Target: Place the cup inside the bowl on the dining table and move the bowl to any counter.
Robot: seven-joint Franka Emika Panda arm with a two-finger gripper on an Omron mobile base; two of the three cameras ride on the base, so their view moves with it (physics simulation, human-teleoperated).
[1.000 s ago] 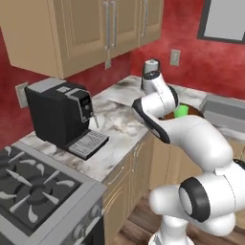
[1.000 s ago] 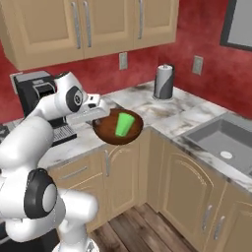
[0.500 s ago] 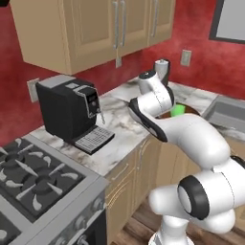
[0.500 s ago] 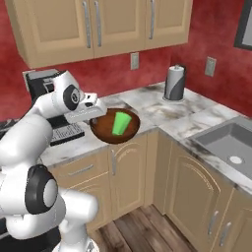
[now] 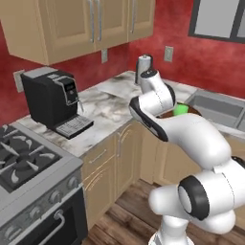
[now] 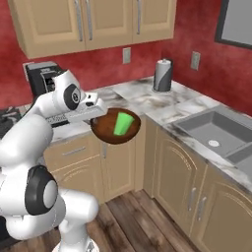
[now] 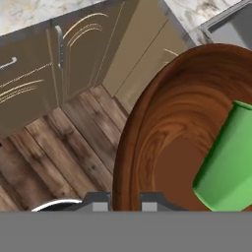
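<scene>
Currently the two-finger gripper point(image 7: 125, 201) is clamped on the near rim of the dark brown wooden bowl point(image 6: 107, 132), small green tumbler point(image 6: 122, 123) inside. Bowl hangs in air over the floor; the marbled counter point(image 6: 138, 101) lies just beyond it, at roughly rim height.

A home kitchen. A gas stove point(image 5: 24, 165) is sitting at lower left, a black coffee machine point(image 5: 50, 100) is standing on the marbled counter point(image 5: 107, 107) at centre left, wood wall cabinets point(image 6: 93, 22) are hanging along the top, and a steel sink point(image 6: 216, 135) is lying at right.

Red walls point(image 6: 147, 54); tan cabinets point(image 6: 98, 19); wood floor point(image 7: 59, 147); steel sink point(image 6: 216, 133).
</scene>
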